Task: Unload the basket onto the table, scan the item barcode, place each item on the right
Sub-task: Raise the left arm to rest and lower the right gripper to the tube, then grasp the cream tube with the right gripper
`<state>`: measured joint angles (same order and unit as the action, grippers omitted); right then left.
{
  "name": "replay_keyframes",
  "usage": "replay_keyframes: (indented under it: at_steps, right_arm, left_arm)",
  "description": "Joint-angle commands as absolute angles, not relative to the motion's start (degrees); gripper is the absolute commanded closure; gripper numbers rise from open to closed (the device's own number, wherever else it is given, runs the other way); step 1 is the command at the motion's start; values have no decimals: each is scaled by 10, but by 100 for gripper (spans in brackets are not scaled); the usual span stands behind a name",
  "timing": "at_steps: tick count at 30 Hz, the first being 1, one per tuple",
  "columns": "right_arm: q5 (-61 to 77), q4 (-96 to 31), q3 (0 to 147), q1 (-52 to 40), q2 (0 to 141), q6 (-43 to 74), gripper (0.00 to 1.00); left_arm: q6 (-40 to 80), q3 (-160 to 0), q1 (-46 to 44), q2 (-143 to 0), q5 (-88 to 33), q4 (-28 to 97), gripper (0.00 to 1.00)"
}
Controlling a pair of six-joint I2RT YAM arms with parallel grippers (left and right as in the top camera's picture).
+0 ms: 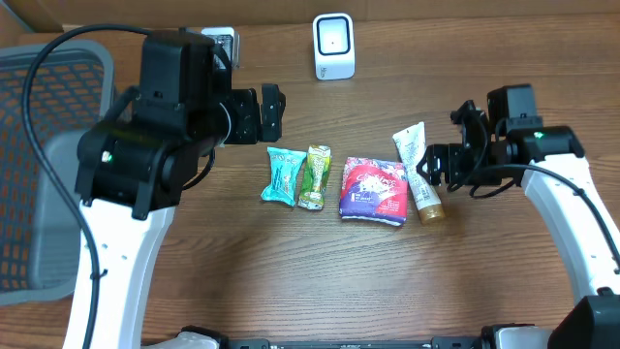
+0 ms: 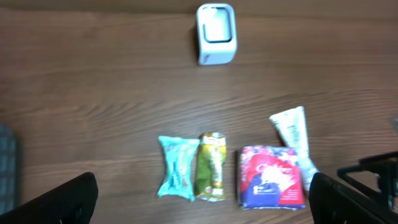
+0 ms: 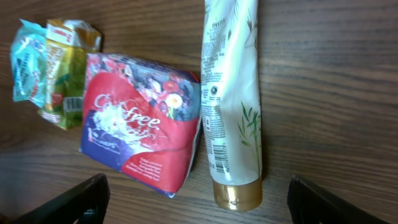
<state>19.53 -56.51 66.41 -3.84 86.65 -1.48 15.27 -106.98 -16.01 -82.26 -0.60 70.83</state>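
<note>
Scanner (image 1: 333, 46) sits top centre of the overhead frame, well apart from the 4 items lined up mid-frame: teal packet (image 1: 282, 175), green packet (image 1: 314, 176), red pack (image 1: 374, 190), tube (image 1: 418, 172).

Item in play is probably the tube, judging by where the right claw (image 1: 433, 167) hangs, at the tube's right side in the overhead view. In the right wrist view its 2 fingers (image 3: 74, 199) sit in the lower corners, spread wide, nothing held. The left claw (image 1: 269, 114), upper left of centre, is also spread wide and empty, well above the table.

Risks:
- The tube lies touching or just beside the red pack on its left. A finger coming down on that side could catch or drag the pack.
- The tube looks smooth and soft. A grip near the cap (image 3: 236, 193) could slip, and a hard squeeze mid-body could buckle it.
- The barcode is on the tube's upper face, towards the cap. A finger could cover it, so the scan fails.
- It is a long carry to the scanner, so a loose hold could drop the tube.

Tube's long axis runs nearly top to bottom in the overhead frame, leaning slightly left at the top. The crimped end points to the top edge and the gold cap to the bottom edge. It lies flat.
</note>
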Motion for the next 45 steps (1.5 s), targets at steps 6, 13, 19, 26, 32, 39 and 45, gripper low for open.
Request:
replay_keyframes:
  at_steps: [6, 13, 19, 26, 32, 39, 45]
  right_arm:
    - [200, -517, 610, -38, 892, -15, 12]
    - [200, -455, 577, -35, 898, -18, 12]
    - [198, -415, 554, -24, 898, -32, 12]
    - [199, -412, 553, -15, 905, -42, 14]
    - [203, -407, 553, -15, 932, -50, 16]
    - [212, -399, 553, -15, 982, -49, 27]
    - [218, -394, 553, -15, 989, -45, 55]
  left_arm:
    - [171, -1071, -32, -824, 44, 729, 0]
    - [94, -1071, 78, -825, 28, 736, 0]
    - [74, -1071, 79, -825, 32, 735, 0]
    - [75, -1071, 79, -828, 32, 736, 0]
    - [75, -1071, 79, -828, 32, 736, 0]
    - [75, -1071, 79, -828, 32, 736, 0]
    - [75, -1071, 79, -828, 32, 736, 1]
